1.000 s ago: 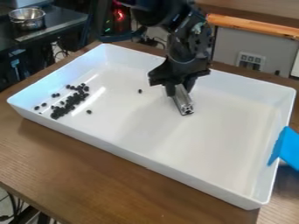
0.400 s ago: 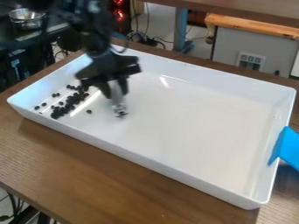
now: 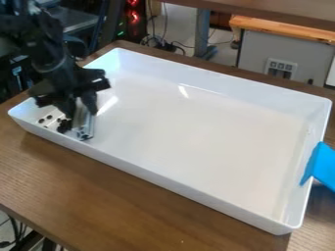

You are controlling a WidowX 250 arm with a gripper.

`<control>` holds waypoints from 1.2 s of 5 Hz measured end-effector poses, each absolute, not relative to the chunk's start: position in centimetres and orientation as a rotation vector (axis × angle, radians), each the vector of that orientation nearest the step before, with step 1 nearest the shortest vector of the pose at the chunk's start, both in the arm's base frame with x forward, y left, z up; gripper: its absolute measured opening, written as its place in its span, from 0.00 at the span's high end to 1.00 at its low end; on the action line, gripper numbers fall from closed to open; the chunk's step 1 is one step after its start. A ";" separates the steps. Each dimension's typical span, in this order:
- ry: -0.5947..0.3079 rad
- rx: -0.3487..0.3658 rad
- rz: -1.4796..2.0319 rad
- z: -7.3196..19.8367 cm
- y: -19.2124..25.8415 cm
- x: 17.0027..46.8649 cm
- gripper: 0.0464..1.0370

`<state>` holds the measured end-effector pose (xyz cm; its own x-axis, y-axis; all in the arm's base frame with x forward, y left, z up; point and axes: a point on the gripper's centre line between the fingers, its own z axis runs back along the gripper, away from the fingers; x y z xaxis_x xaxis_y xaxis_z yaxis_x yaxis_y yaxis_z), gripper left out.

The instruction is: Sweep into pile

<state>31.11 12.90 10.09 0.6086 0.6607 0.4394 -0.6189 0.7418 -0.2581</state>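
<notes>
At the left end of the white tray point(image 3: 222, 84), my gripper point(image 3: 79, 109) pinches a metal bar point(image 3: 85, 125) right beside the dark pellets point(image 3: 63, 126), and sweeping too fast or askew could make some slip round its end and scatter.

Robotics lab, by the looks: robot arm point(image 3: 56, 66) at wood table point(image 3: 124, 196), loose cables point(image 3: 172, 47), red-lit electronics point(image 3: 132, 15) behind.

Pincer point(image 3: 80, 113) gripping metal bar point(image 3: 85, 129), dark beads point(image 3: 63, 126); white tray point(image 3: 209, 142)
</notes>
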 end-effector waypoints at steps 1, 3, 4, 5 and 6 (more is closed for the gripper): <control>-0.579 -0.118 0.757 11.6 12.4 31.1 0.67; -0.610 -0.193 0.717 16.2 4.4 35.7 0.67; -0.604 -0.153 0.633 17.0 -0.2 37.7 0.67; -0.627 -0.117 0.479 17.5 -6.0 38.4 0.67; -0.634 -0.053 0.425 16.7 -9.1 38.6 0.67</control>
<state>38.58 -9.05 16.67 0.7226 0.4003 0.5636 -0.3686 0.9128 -0.1758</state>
